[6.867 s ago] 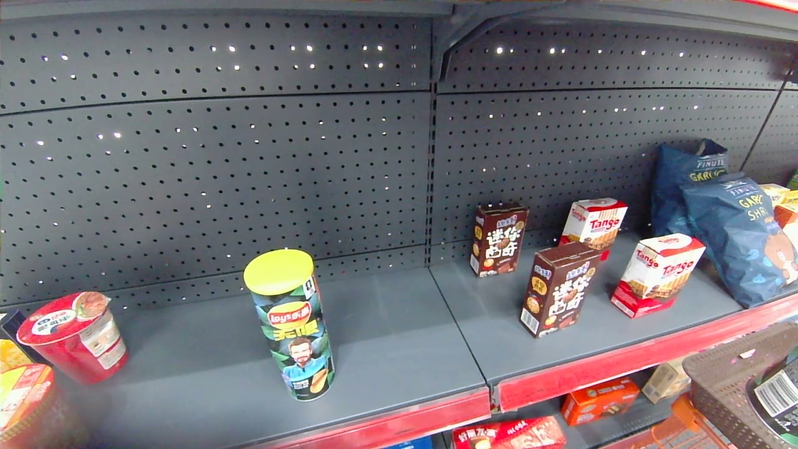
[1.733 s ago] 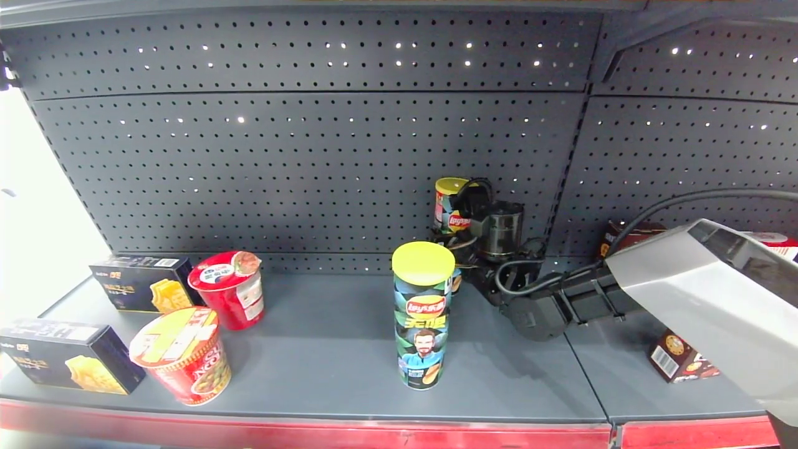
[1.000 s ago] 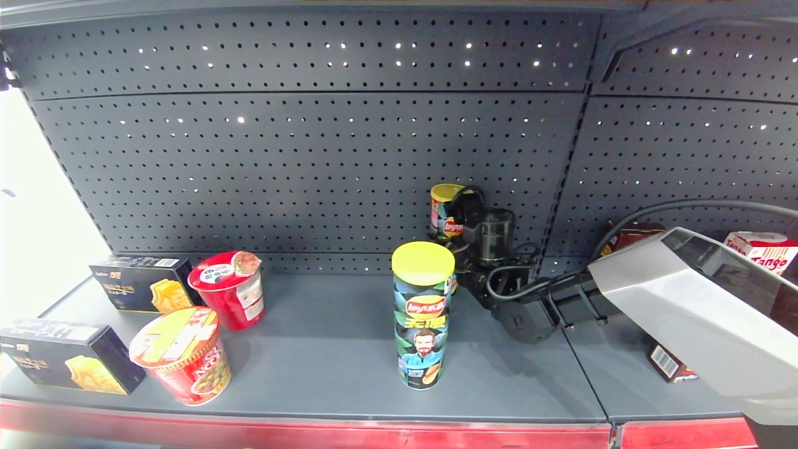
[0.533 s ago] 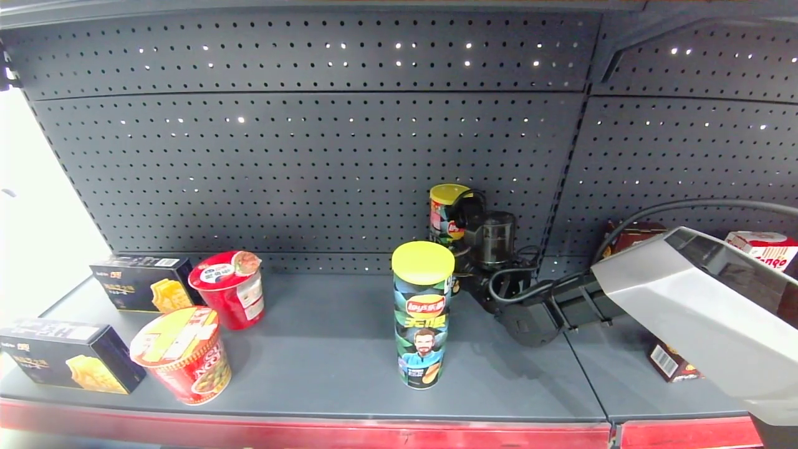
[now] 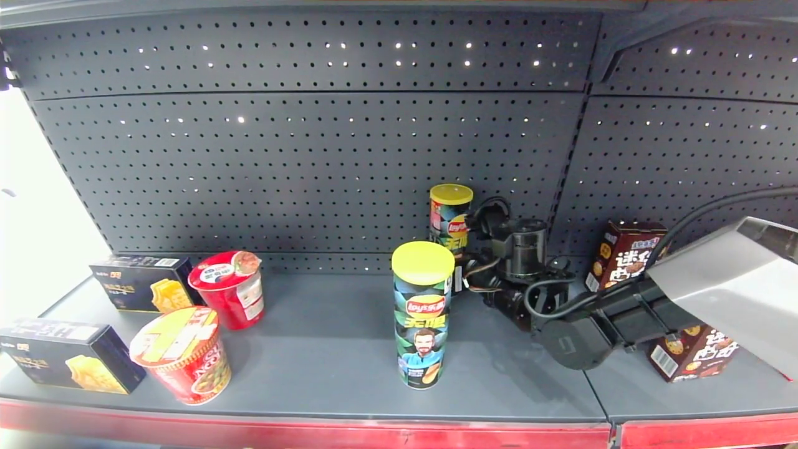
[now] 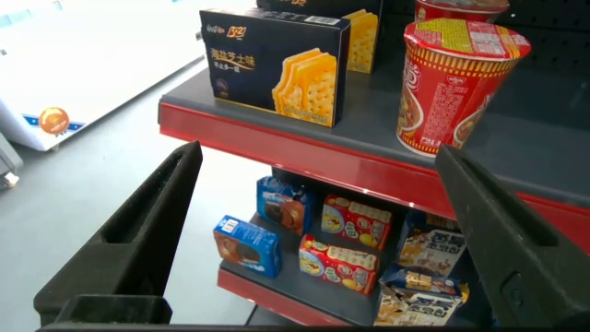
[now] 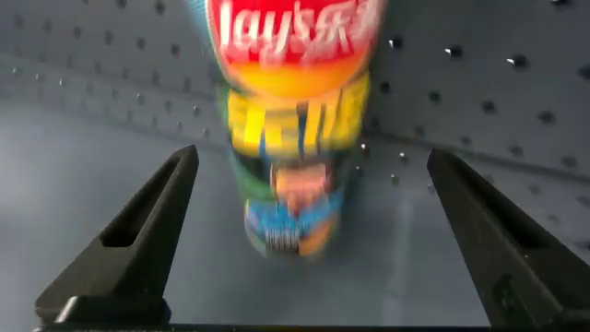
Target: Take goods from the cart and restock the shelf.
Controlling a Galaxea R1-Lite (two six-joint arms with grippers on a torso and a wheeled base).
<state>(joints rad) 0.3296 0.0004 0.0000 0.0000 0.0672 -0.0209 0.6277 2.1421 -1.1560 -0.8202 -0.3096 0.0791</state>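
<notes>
A yellow-lidded chip can [image 5: 450, 215] stands upright at the back of the grey shelf [image 5: 324, 355], against the pegboard. A second, matching chip can [image 5: 424, 312] stands nearer the front. My right gripper [image 5: 469, 274] sits just right of the rear can, open and apart from it. In the right wrist view that rear can [image 7: 295, 120] stands beyond the spread right gripper [image 7: 311, 157], with nothing held. My left gripper [image 6: 318, 152] hangs open and empty below the shelf's front left edge.
Two cup noodles [image 5: 181, 355] [image 5: 227, 296] and two dark cracker boxes [image 5: 144, 284] [image 5: 68, 355] fill the shelf's left part. Brown biscuit boxes [image 5: 626, 255] [image 5: 692, 355] stand right, by my right arm. Snack packs [image 6: 341, 249] lie on the lower shelf.
The head camera swung left after the oldest frame. My right gripper let go of the rear chip can and drew back to the right; the can now stands free.
</notes>
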